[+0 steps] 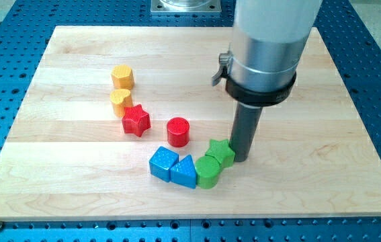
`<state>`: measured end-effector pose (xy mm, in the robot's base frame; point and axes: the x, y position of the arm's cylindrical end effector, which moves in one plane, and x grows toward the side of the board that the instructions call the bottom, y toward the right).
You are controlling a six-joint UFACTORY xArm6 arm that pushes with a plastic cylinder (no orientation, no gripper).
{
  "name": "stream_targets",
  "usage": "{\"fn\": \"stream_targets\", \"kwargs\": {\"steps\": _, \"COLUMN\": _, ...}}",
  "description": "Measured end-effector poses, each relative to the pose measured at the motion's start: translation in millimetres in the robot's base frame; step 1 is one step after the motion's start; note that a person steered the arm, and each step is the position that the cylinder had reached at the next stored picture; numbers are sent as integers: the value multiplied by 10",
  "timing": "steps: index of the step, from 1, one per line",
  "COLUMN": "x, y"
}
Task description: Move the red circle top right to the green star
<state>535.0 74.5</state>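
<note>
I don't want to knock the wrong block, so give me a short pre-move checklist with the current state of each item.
1. Red circle block in plain view: ok.
2. Green star block in plain view: ok.
3. My tip behind the red circle for the push: not ok; it sits at the star's right side.
4. Tip clear of the star: cannot tell; they look touching.
5. Spot to the star's top right free: not ok; the rod stands there.
6. Red star block apart from the circle: ok.
</note>
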Motion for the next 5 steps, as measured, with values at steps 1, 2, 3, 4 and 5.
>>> {"fn": "stream_targets", "kwargs": {"steps": 1, "x": -152, "y": 79}}
{"fn": "stream_targets", "kwargs": {"steps": 2, "x": -560, "y": 47}}
{"fn": "stream_targets", "kwargs": {"steps": 3, "x": -928, "y": -180}}
{"fn": "stream_targets", "kwargs": {"steps": 4, "x": -1742, "y": -419}}
{"fn": "stream_targets", "kwargs": {"steps": 5, "x": -2700, "y": -1005}}
